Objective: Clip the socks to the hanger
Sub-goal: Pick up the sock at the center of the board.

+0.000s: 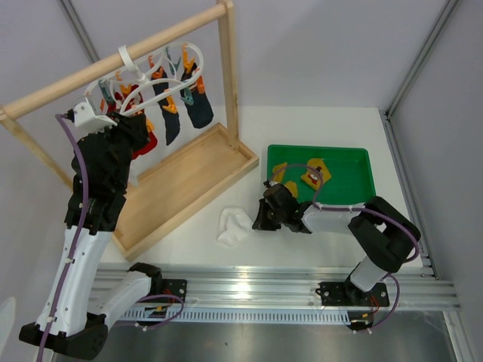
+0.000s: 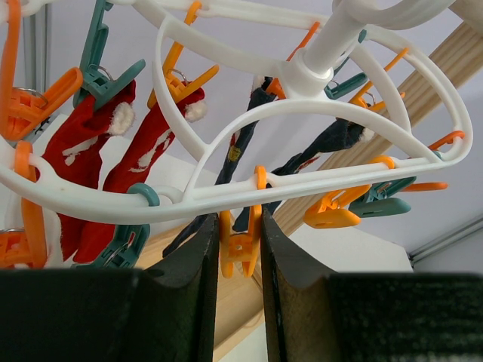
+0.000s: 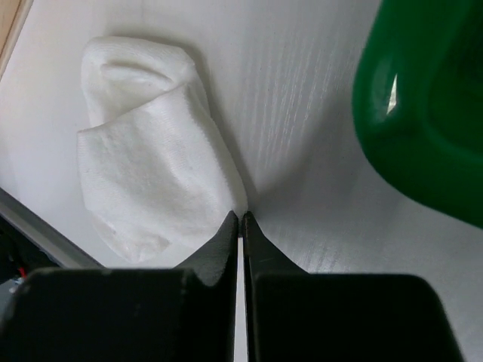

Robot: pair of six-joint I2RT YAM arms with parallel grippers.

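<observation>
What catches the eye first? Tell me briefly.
The white hanger on the wooden rack, back left, carries red socks and navy socks; the left gripper clamps an orange peg. Front centre, the shut right gripper sits at a white sock beside the green tray holding mustard socks.

tool (image 3: 240,219) closed | tips touching white sock (image 3: 151,158) | green tray (image 3: 430,113) near

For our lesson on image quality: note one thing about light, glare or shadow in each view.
Top external: soft, even light, faint shadow by the white sock. Left wrist: the hanger shows against a bright background, the left pincer nearly black. Right wrist: a white glare spot on the green tray, shadow along the sock's right side.
</observation>
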